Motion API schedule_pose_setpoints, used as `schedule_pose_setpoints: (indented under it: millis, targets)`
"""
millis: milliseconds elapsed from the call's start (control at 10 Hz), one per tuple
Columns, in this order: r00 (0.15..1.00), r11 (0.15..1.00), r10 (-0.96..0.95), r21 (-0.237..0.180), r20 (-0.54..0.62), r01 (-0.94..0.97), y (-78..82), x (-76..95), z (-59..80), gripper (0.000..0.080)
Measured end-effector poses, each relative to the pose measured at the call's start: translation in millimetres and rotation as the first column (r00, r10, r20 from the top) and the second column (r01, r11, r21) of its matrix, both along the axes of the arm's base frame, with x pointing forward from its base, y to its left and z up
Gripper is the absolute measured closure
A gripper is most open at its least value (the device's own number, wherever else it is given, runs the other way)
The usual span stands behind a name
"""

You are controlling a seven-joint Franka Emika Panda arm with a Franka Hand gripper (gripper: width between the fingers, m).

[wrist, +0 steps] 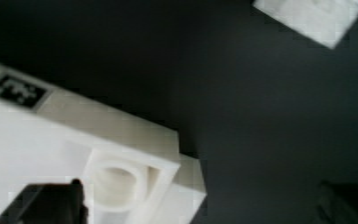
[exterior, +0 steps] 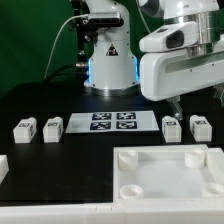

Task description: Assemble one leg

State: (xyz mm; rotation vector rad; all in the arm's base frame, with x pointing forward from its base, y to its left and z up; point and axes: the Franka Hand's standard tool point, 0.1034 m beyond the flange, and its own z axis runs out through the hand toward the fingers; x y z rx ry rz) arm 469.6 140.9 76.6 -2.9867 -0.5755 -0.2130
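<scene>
Four small white legs with tags stand in a row on the black table: two on the exterior view's left (exterior: 24,129) (exterior: 52,127) and two on its right (exterior: 171,127) (exterior: 199,127). My gripper (exterior: 177,101) hangs above the right pair, clear of them. In the wrist view its dark fingers (wrist: 43,205) stand wide apart, so the gripper (wrist: 202,208) is open and empty. Below it lies a corner of the large white tray-like part (wrist: 69,120) with a round socket (wrist: 119,185) and a tag. The end of one leg shows at the top right of the wrist view.
The large white tray-like part (exterior: 200,185) lies at the front right of the exterior view. The marker board (exterior: 112,121) lies between the leg pairs. The robot base (exterior: 108,60) stands behind. Another white part (exterior: 3,166) is at the left edge.
</scene>
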Motion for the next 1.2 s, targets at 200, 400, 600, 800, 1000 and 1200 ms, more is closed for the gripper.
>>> schedule_pose_setpoints:
  millis: [200, 400, 600, 800, 1000, 1200]
  targets:
    - [0.968, 0.969, -0.245, 0.032, -0.057, 0.247, 6.3, -5.1, -3.0, 0.0151]
    - [0.893, 0.902, -0.424, 0.020, -0.150, 0.431, 19.3, -14.4, -12.3, 0.0151]
    - [0.880, 0.891, -0.445, 0.009, -0.167, 0.453, 30.1, -22.7, -18.4, 0.0151]
    - [0.876, 0.897, -0.435, -0.018, -0.209, 0.441, 26.0, -24.8, -19.0, 0.0151]
    - [0.789, 0.891, -0.451, -0.158, -0.416, 0.426, 33.3, -39.9, -12.4, 0.0151]
    - [0.714, 0.896, -0.443, -0.234, -0.541, 0.378, 39.2, -49.9, -25.8, 0.0151]
